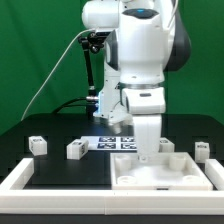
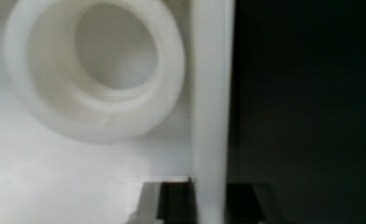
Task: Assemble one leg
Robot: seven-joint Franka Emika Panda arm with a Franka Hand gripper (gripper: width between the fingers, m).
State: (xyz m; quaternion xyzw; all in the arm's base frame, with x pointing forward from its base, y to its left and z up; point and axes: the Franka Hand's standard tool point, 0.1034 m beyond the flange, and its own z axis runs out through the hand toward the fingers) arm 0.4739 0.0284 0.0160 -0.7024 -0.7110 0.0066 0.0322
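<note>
Exterior view: the white robot arm reaches straight down at the centre of the scene, and its gripper sits low at the far edge of the tabletop, a large white square tray with a raised rim lying at the front of the black table. No leg is held. The nearest leg lies on its side on the table just beside the arm, toward the exterior view's right, with another leg further that way. A third leg and a fourth leg lie well apart toward the exterior view's left. The marker board lies flat behind the arm. In the wrist view the two dark fingertips sit close on either side of a thin white upright strip, which looks like the tabletop's rim, beside a large round socket in the tray floor. The jaws are nearly together and appear to pinch that rim, nothing else. This reads as an early step: placing the tabletop before any leg is fetched. The next move probably calls for sliding the tray steadily without tipping it, then letting go and reaching for a leg.
</note>
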